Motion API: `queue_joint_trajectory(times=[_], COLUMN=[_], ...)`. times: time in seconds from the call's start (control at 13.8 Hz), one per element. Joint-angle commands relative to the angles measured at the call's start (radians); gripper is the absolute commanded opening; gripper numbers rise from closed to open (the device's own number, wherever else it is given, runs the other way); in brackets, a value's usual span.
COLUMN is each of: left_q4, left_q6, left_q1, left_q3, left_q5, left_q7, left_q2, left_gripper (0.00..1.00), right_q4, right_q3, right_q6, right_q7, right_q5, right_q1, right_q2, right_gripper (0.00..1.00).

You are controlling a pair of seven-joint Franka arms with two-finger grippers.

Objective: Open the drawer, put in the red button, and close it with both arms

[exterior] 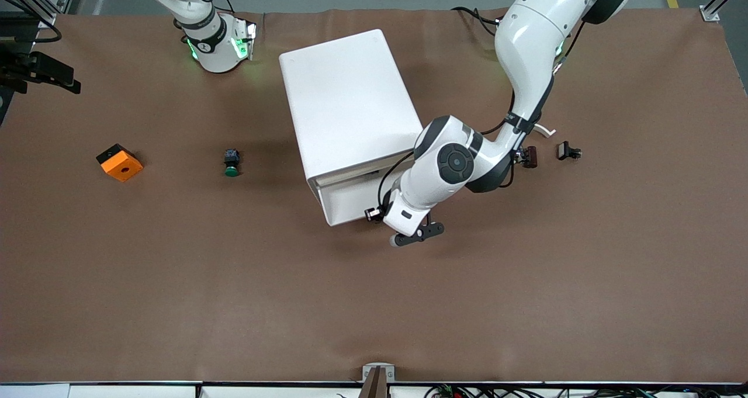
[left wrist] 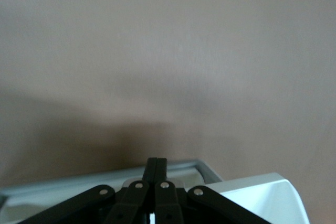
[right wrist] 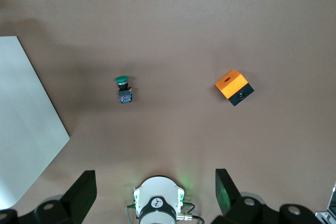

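Note:
The white cabinet [exterior: 350,100] stands mid-table with its front toward the front camera. Its top drawer [exterior: 342,179] shows a narrow gap under the cabinet's top. My left gripper [left wrist: 156,163] is shut, fingers pressed together, at the drawer's pale rim [left wrist: 209,169]. From the front, its fingers are visible beside the left wrist [exterior: 403,208]. The red button [exterior: 530,156] lies on the table toward the left arm's end, beside the left forearm. My right gripper [right wrist: 156,187] hangs open and empty high over its own base [right wrist: 157,203].
A green-capped button [exterior: 231,162] and an orange block [exterior: 120,162] lie toward the right arm's end of the table. A small black part [exterior: 568,151] rests beside the red button. Brown cloth covers the table [exterior: 374,304].

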Motion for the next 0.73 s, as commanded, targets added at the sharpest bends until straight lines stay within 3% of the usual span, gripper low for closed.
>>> queue_joint_trajectory(times=[0.0, 0.36, 0.65], left_q4=[0.009, 0.007, 0.007], left_q6=[-0.051, -0.079, -0.093], left_q1=[-0.004, -0.015, -0.022], left_q3=[-0.031, -0.055, -0.061], left_q5=[-0.024, -0.025, -0.054], left_q7=[-0.041, -0.061, -0.071], left_q2=[-0.004, -0.002, -0.002], left_gripper=[0.0, 0.0, 0.0], right_q4=[-0.03, -0.05, -0.088], right_q3=[0.003, 0.003, 0.013], right_q6=[0.008, 0.067, 0.079], right_q7=[0.008, 0.008, 0.009], right_q5=[-0.008, -0.004, 0.007], right_q1=[-0.009, 0.012, -0.033], right_q2=[-0.035, -0.093, -0.136], right_gripper=[1.0, 1.0, 1.0])
